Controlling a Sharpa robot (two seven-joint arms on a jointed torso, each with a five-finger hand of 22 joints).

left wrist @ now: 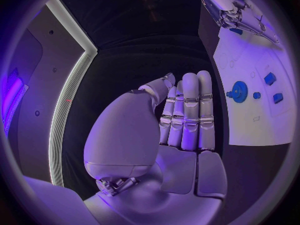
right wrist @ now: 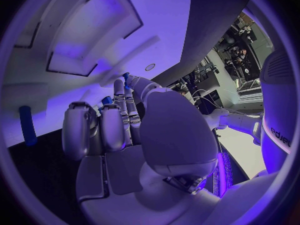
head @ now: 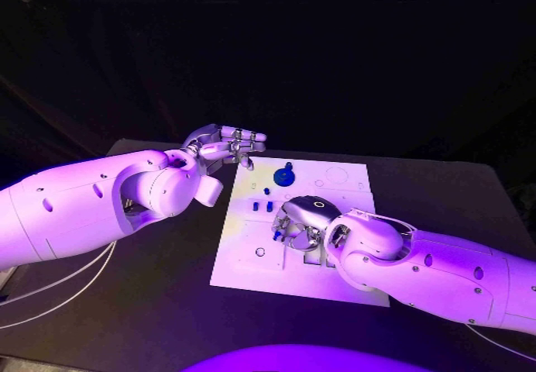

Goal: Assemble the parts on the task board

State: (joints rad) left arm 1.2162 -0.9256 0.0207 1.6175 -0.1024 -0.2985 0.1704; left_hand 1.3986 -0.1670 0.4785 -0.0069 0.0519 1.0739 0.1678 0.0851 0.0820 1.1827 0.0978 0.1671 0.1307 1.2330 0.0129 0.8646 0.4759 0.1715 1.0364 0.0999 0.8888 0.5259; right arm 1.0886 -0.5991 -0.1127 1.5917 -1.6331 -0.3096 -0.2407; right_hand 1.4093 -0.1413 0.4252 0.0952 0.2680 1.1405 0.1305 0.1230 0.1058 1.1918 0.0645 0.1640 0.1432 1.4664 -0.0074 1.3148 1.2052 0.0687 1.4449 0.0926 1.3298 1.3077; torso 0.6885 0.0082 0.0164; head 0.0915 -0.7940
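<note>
right robot hand (head: 300, 226): fingertips curl down over the task board (head: 335, 180), hiding what they touch | blue part (right wrist: 125, 79) at its fingertips: mostly covered, shape unclear | task board near edge: partly under right arm

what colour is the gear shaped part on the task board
Blue. The gear-shaped part shows best in the left wrist view, lying on the white task board.

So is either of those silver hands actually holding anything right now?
The left hand holds nothing. The right hand has curled fingers over the white task board; any hold cannot be told.
</note>
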